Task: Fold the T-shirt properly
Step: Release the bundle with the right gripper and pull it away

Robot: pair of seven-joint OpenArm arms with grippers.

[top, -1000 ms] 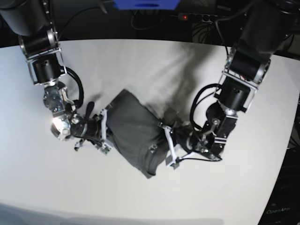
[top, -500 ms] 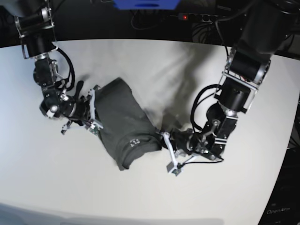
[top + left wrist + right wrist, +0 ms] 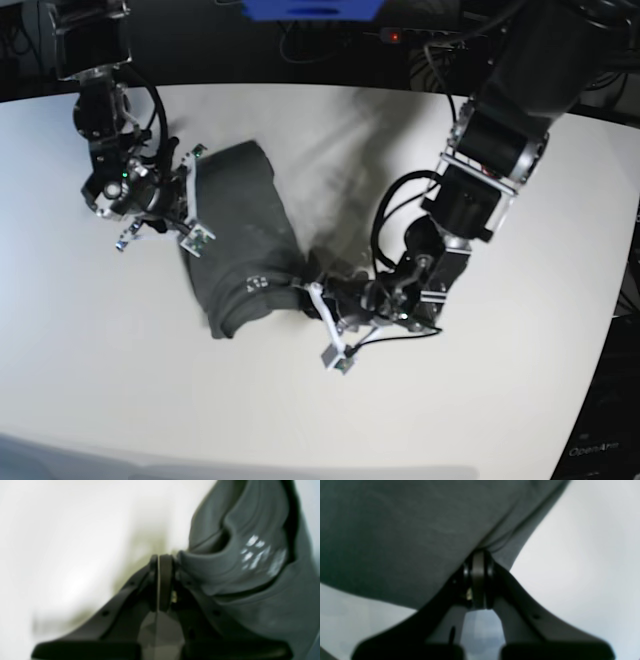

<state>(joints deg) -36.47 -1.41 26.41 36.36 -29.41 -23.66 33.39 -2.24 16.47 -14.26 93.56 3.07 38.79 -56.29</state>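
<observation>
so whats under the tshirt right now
Around the T-shirt only the white table shows, so it appears to lie straight on it. The bunched cloth covers whatever is beneath. The left hand and right hand each pinch an edge.

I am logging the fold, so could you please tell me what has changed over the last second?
Both arms carried the T-shirt toward the base view's left and far side, swinging it more upright. The right gripper and left gripper kept their jaws shut on it; nothing was released.

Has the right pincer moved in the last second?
Yes. Still clamped on the T-shirt, the right pincer has swung toward the table's far edge, dragging the cloth along.
</observation>
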